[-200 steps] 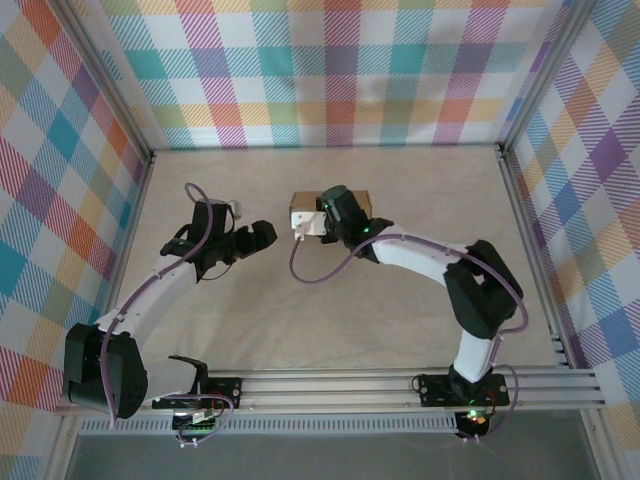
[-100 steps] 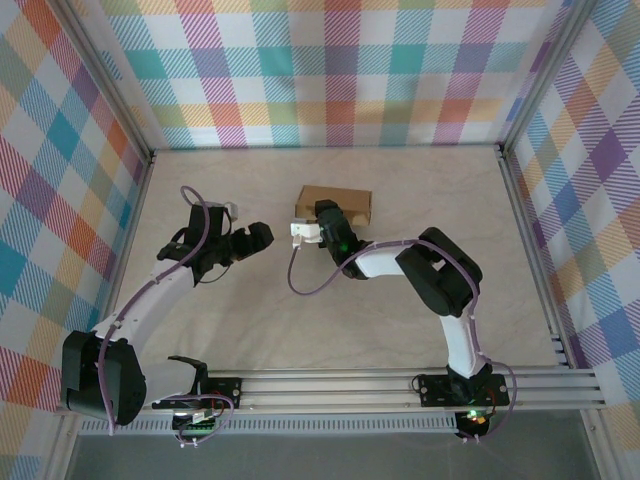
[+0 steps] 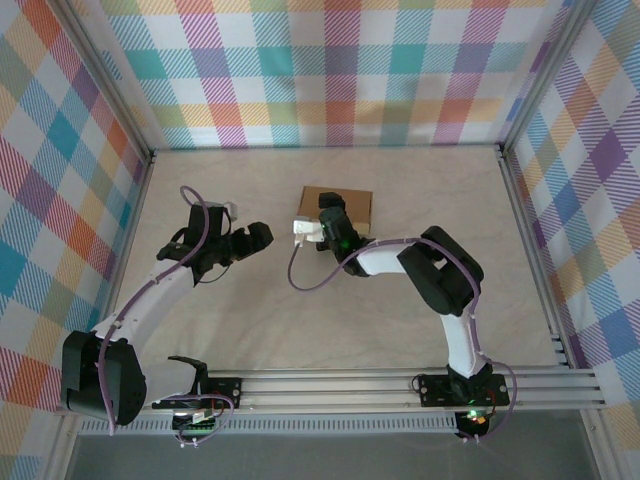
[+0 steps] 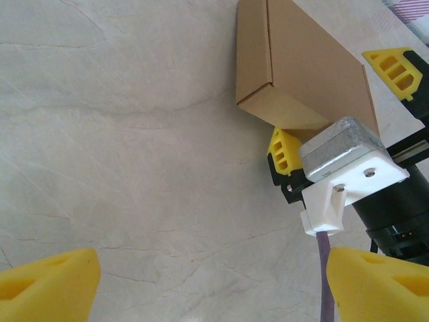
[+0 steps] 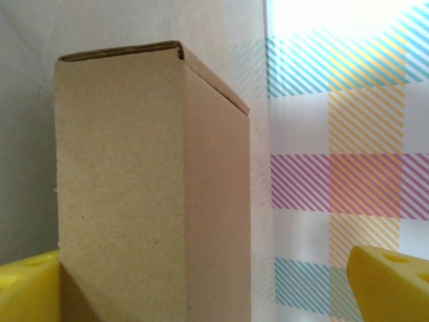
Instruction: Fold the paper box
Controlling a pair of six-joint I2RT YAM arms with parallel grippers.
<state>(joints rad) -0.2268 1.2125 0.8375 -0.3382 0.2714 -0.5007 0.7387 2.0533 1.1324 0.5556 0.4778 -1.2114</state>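
Paper box [image 3: 356,199]: plain brown corrugated cardboard, folded shut, shallow rectangular; lying flat on table [image 3: 250,310], between fingers of right gripper [image 3: 331,208].
Right gripper: jaws spread wide, straddling box, not clamped; one yellow fingertip [image 4: 284,153] at near corner, contact cannot be told; other fingertip [image 4: 397,69] apart from far side.
Left gripper [image 3: 262,235]: jaws wide apart, empty; box ahead of fingertips, apart.
Plaid wall [image 5: 335,181]: beyond box, past right gripper.

A pale, marble-patterned table [image 3: 250,330] carries one closed brown cardboard paper box [image 3: 352,203], lying flat toward the far side, near the middle.
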